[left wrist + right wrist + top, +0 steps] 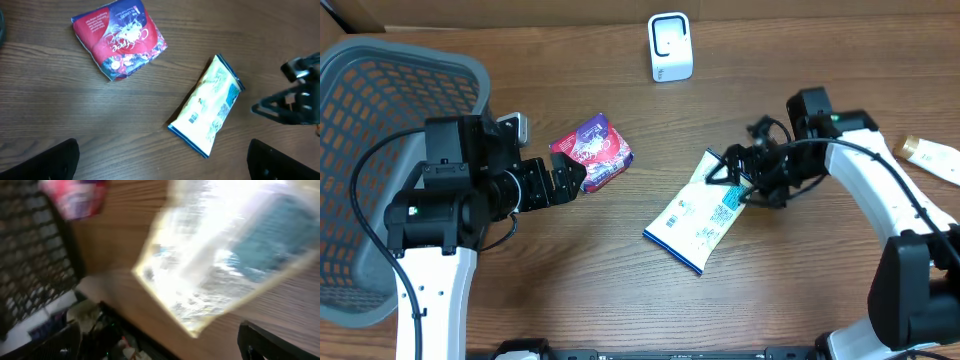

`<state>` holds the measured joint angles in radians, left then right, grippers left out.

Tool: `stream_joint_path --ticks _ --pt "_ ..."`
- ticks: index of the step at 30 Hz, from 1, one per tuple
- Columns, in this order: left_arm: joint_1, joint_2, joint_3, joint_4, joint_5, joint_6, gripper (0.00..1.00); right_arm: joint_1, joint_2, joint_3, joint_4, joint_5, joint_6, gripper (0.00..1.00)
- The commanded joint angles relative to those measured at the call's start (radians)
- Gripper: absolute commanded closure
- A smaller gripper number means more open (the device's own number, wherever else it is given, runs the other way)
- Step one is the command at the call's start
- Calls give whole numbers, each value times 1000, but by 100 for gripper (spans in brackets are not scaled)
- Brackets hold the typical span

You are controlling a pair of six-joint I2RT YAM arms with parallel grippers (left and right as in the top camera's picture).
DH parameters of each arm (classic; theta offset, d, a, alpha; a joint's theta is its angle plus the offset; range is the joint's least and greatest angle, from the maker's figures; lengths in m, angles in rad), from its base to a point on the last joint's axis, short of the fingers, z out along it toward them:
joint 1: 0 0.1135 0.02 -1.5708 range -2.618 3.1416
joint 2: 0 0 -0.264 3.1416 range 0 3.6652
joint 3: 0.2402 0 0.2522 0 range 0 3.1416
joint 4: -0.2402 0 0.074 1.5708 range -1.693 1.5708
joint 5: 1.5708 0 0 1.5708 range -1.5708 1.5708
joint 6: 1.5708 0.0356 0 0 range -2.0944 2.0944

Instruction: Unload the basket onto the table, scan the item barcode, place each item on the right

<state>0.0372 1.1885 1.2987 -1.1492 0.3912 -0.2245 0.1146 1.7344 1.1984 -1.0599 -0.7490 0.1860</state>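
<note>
Left gripper [570,177] agape by red packet [595,150], right gripper [722,172] released at pouch [695,215], long axis running upper-right to lower-left

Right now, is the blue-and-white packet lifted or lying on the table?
Lying flat: packet rests on the table, right gripper open at its upper end.

The pouch [695,215] lies flat on the table [800,290], one end right at the jaws of the right gripper [728,180] and the rest stretching ahead of them. The liner packet [592,150] sits just ahead of the jaws of the left gripper [570,180], a little to their left. The basket [380,80] stands behind the left jaws. The scanner [670,47] stands well apart from both pairs. A tube [932,155] lies behind the right jaws.
</note>
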Motion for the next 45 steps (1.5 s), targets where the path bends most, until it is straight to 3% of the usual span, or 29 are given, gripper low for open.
stream_joint_path --ticks 1,7,13,16,21,23,27,28,29,30,35,37,38,40,42,45 --pt "0 28 21 1 -6 39 0 -76 -1 -135 82 127 166 0" --pt "-10 63 21 5 -6 39 0 -148 -5 -369 280 108 249 0" --pt "-63 137 21 9 -5 38 1 -147 -5 -634 683 15 491 0" --pt "-117 199 21 32 48 38 14 -146 -5 -719 868 -8 597 0" --pt "-205 301 21 70 100 21 12 -143 -5 -754 1009 0 660 0" --pt "-229 335 21 76 105 3 16 -134 -4 -754 1037 3 660 0" --pt "-285 401 21 106 159 -19 38 -103 -4 -754 1049 53 660 0" --pt "-299 418 21 117 162 -21 51 -97 -4 -754 1053 57 660 4" --pt "-314 435 21 128 161 -31 75 -92 -4 -754 1060 60 660 9" --pt "-337 462 20 145 163 -64 96 -83 -4 -754 1072 59 660 21" --pt "-392 546 14 203 247 -121 96 -76 -4 -754 1082 61 660 76" --pt "-399 576 1 236 297 -137 96 -76 -4 -754 1082 68 660 82" --pt "-399 587 -8 253 324 -139 96 -76 -4 -754 1083 68 660 78" --pt "-398 608 -26 283 370 -139 96 -76 -4 -754 1086 67 660 28" --pt "-397 624 -41 301 423 -140 96 -76 -4 -754 1086 68 660 0" --pt "-398 633 -72 327 456 -164 96 -76 -4 -754 1099 68 660 0"
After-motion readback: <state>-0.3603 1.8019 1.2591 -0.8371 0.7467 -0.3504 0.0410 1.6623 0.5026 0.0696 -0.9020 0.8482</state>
